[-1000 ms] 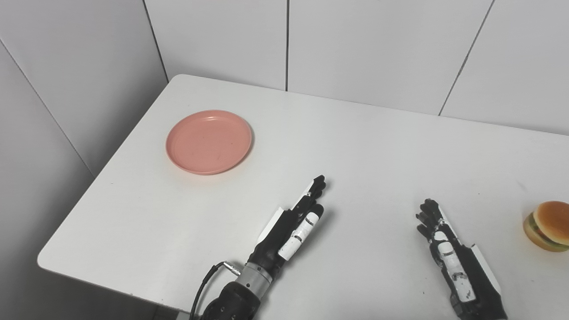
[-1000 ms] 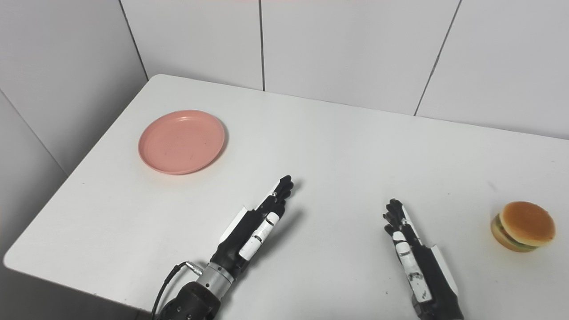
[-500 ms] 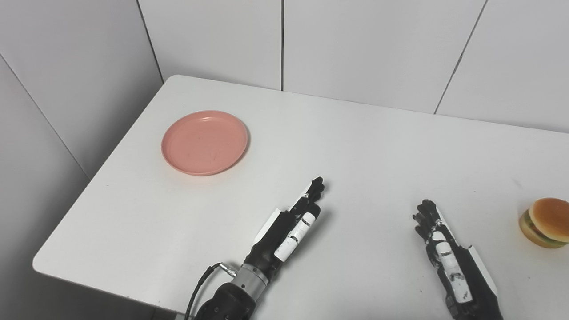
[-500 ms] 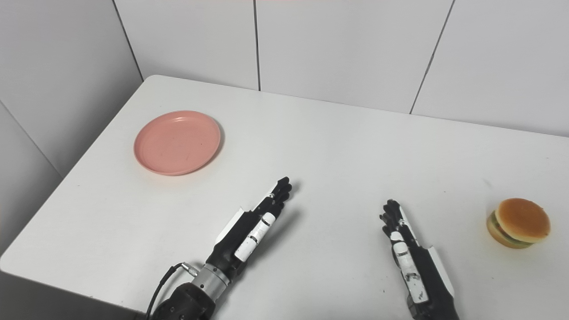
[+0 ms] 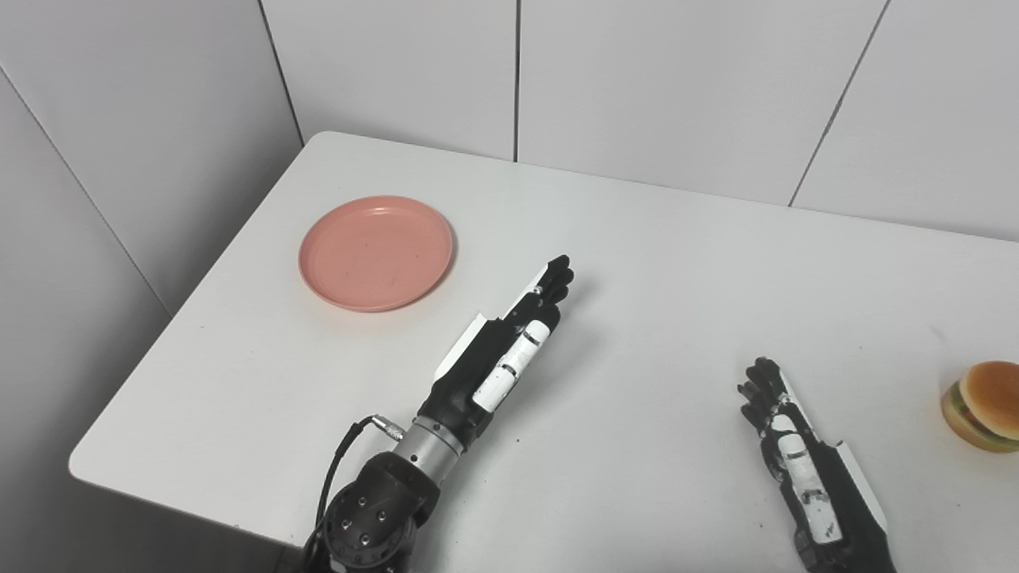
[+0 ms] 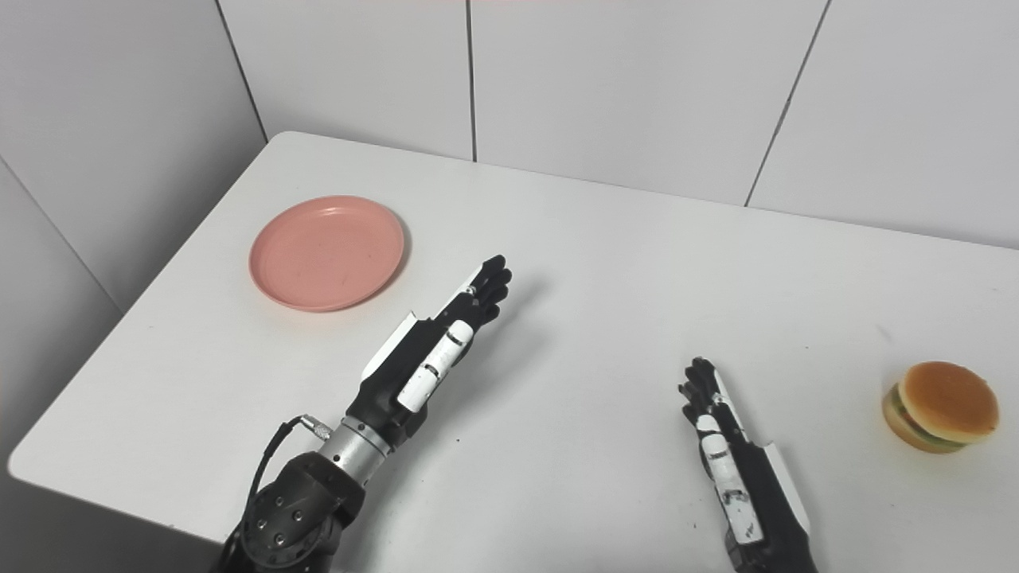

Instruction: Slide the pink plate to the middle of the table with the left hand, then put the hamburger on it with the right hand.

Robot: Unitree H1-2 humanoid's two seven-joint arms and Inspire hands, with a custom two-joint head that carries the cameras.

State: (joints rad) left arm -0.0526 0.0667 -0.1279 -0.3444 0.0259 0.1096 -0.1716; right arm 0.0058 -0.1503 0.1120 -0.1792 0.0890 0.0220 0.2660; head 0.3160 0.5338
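Observation:
The pink plate (image 5: pixel 376 253) lies flat and bare on the white table (image 5: pixel 653 263), near its left edge. My left hand (image 5: pixel 509 342) is stretched out above the table, to the right of and nearer than the plate, fingers straight and holding nothing; a gap separates it from the plate's rim. The hamburger (image 5: pixel 981 406) sits on the table at the far right, partly cut off in the left eye view and whole in the right eye view (image 6: pixel 941 406). My right hand (image 5: pixel 788 430) rests open near the front edge, well left of the hamburger.
The table's rounded left corner and front edge (image 5: pixel 159 493) drop off close to my left forearm. A grey tiled wall (image 5: pixel 653 87) stands right behind the table. A black cable (image 5: pixel 342 454) loops at my left wrist.
My left hand has risen and reached forward and a little left, toward the plate. The right hand, plate and hamburger have stayed put; the camera view swayed slightly.

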